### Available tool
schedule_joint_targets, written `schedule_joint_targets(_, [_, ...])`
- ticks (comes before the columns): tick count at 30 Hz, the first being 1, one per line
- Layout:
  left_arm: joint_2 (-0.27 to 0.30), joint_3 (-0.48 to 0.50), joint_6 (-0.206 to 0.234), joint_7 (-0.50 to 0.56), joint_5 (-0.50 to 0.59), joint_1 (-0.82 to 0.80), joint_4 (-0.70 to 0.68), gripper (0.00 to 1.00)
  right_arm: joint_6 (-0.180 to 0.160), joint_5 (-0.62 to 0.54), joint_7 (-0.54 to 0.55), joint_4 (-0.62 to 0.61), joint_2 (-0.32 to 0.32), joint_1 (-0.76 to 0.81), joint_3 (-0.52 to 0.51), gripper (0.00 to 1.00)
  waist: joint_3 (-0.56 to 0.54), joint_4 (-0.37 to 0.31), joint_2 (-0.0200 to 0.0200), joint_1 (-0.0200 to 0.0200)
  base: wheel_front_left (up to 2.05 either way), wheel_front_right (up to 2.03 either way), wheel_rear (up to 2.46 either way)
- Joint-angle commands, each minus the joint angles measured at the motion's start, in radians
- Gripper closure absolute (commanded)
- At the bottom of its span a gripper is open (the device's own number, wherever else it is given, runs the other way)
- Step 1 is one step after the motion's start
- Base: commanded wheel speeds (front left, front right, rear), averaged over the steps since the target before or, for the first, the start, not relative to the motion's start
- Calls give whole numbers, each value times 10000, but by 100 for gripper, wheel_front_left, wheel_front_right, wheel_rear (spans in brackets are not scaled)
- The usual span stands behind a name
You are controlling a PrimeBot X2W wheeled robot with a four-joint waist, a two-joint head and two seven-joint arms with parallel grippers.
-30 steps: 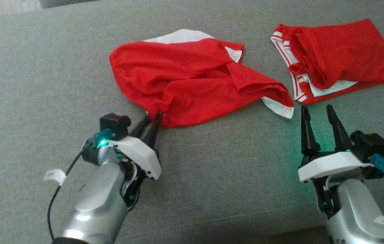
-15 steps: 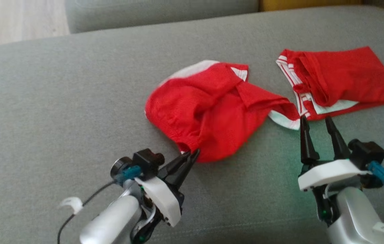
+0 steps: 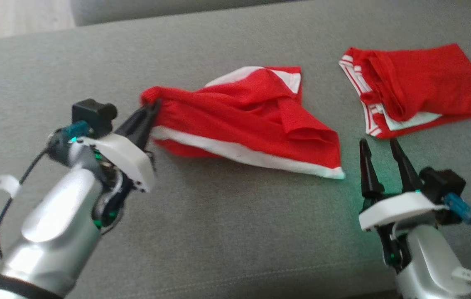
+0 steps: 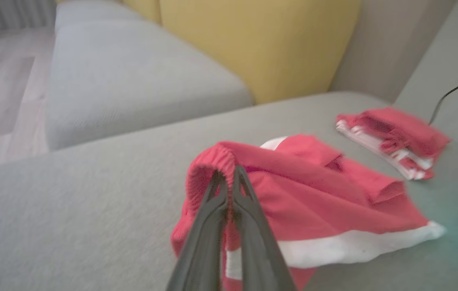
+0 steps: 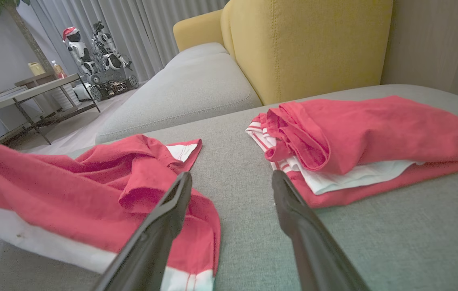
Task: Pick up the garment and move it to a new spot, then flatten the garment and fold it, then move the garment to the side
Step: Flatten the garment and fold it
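Observation:
A red garment [image 3: 252, 120] with a white band along its hem is stretched across the middle of the grey cushion [image 3: 235, 232]. My left gripper [image 3: 152, 109] is shut on its gathered elastic edge at the left end and holds that end off the cushion; the left wrist view shows the two fingers pressed together on the red waistband [image 4: 213, 161]. The garment's right end [image 5: 164, 190] rests on the cushion. My right gripper [image 3: 379, 146] stands open, low over the cushion just right of the garment's right corner, touching nothing.
A second red and white garment [image 3: 418, 87] lies folded at the far right of the cushion. A yellow backrest [image 5: 314, 44] rises behind, and another grey seat [image 5: 188, 93] lies beyond. A table [image 5: 31, 93] and small robots [image 5: 99, 52] stand far back.
My left gripper has carried the garment's edge up and to the left, pulling the crumpled cloth out long so its white band shows. The head camera shifted. The right gripper stayed open.

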Motion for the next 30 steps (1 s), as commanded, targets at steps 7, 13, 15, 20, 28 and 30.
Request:
schedule_joint_targets(7, [575,-29,62,780,606,-1457,2201,100,-7,79,-135,-380,-9,-898,503,0,820,-691,0,0,0,0,0])
schedule_joint_targets(13, [367,-329,-90,575,930,-1976,3575,62,-7,150,-135,-400,-9,-1052,667,0,1150,-822,0,0,0,0,0])
schedule_joint_targets(15, [237,-359,-123,441,917,-1998,3937,0,-7,155,-135,-392,-9,-1051,672,0,1158,-785,0,0,0,0,0])
schedule_joint_targets(20, [-37,-429,-238,-148,877,-1828,4460,0,-7,41,-135,-294,-9,-955,492,0,929,-473,0,0,0,0,0])
schedule_joint_targets(28, [-259,-243,-239,-898,591,-1152,4311,0,-7,-150,-135,-180,-9,-664,246,0,324,217,0,0,0,0,0])
schedule_joint_targets(30, [-281,-98,-175,-1041,481,-856,4027,0,-7,-142,-135,-172,-9,-503,151,0,120,431,0,0,0,0,0])
